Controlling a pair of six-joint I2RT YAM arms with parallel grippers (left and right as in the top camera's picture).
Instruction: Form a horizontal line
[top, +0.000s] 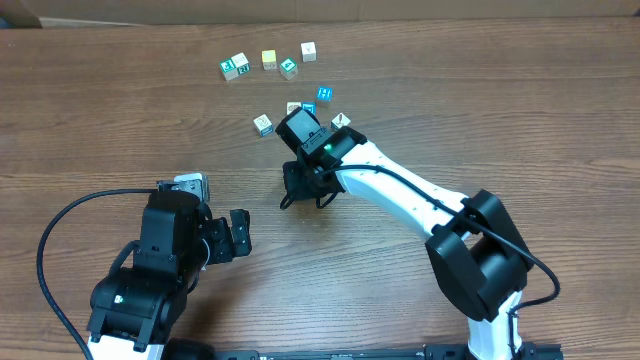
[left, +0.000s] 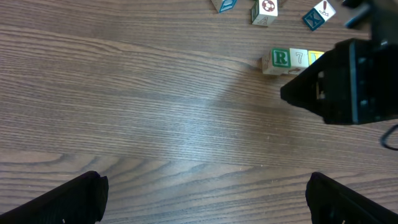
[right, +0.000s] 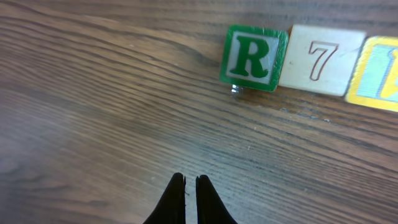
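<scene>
Since your right pincer (right: 189, 182) is pinched together with nothing in it, it's just moving over bare wooden tabletop (right: 93, 124); can't tell if the tips touch the wood. A bit past those tips you've got the green R block (right: 252, 57), letter up. It touches the white 7 block (right: 323, 59), which touches a yellow block (right: 380, 73) cut off by the frame edge, so that's three side by side in one row. Your left pincer (left: 205, 180) is spread wide and empty, well short of that row. From the left wrist view, the black body of the right arm (left: 348, 81) covers the row's yellow end. Farther back sit three loose ones, apart from each other: a blue-and-white block (left: 225, 4), a ball-picture block (left: 266, 9) and an exclamation-mark block (left: 316, 15).
</scene>
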